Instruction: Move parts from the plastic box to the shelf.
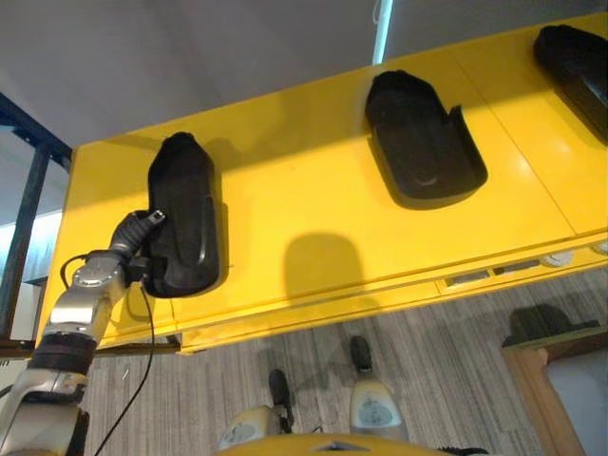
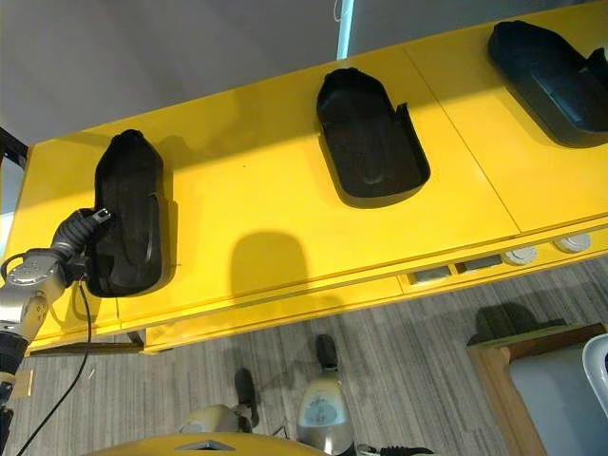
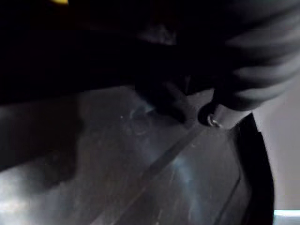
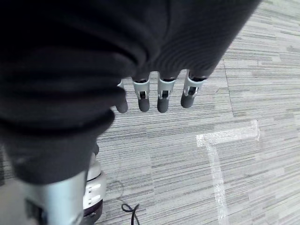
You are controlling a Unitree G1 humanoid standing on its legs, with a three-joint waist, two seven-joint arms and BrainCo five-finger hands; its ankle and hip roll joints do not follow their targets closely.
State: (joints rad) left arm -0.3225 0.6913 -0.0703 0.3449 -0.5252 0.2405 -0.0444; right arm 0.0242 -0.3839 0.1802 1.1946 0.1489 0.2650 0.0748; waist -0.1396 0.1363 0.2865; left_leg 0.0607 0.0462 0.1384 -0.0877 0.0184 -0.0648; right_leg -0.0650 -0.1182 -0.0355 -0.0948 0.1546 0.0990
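Three black parts lie spaced along the yellow shelf (image 2: 285, 218), well apart from one another – each has its own spot. The left hand (image 1: 142, 249) sits at the near end of the leftmost part (image 1: 183, 214), presumably setting it down lengthwise; whether its fingers grip cannot be told. The right hand (image 4: 159, 91) hangs over the grey floor (image 4: 243, 140) with fingers loosely straight, holding nothing – idle for now

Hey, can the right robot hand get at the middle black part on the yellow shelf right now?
Probably not as it stands: the right robot hand hangs over the carpet, apart from the yellow shelf. Nothing covers the middle black part.
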